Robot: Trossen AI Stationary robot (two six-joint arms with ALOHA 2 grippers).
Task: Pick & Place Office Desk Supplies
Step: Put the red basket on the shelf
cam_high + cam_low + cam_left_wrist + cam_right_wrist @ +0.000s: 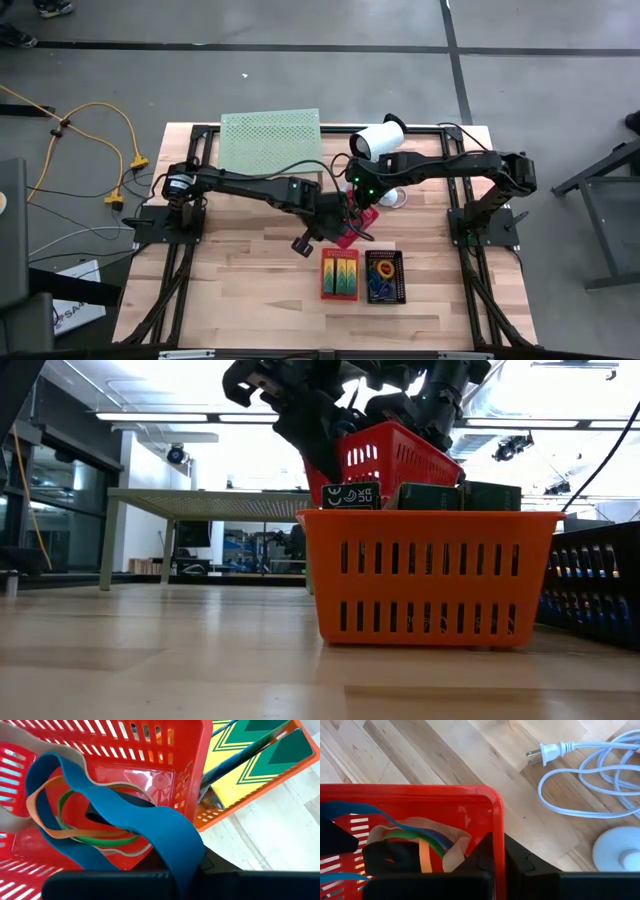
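— Nearest item?
— Found orange basket (pixel 430 575) standing on the table (pixel 250 290), near edge. Held flat green packs (pixel 460 496) on end; counted two pack tops for certain in the low view, a third likely. Lower halves hidden by the basket wall.
— Beside it?
— Found black basket (pixel 385 277) just beside, to the right, cut off at the low view's edge. Held coloured loops (pixel 380 275), tangled; could not count.
— Behind?
— Found red basket (pixel 395 458) raised off the table, tilted, just behind the orange one. Left gripper (pixel 338 226) pinched tight on the blue band, right gripper (pixel 497 855) pinched tight on the basket's rim. Fingertips largely hidden by plastic.
— Contents?
— Counted four bands: blue band (pixel 125 815), green loop (pixel 100 840), orange loop (pixel 50 831), pale band (pixel 127 787).
— Farthest?
— Noted perforated stand (pixel 270 140), white cylinder (pixel 380 140), one white cable (pixel 580 780) with plug.
— Totals?
— Three baskets, two grippers.
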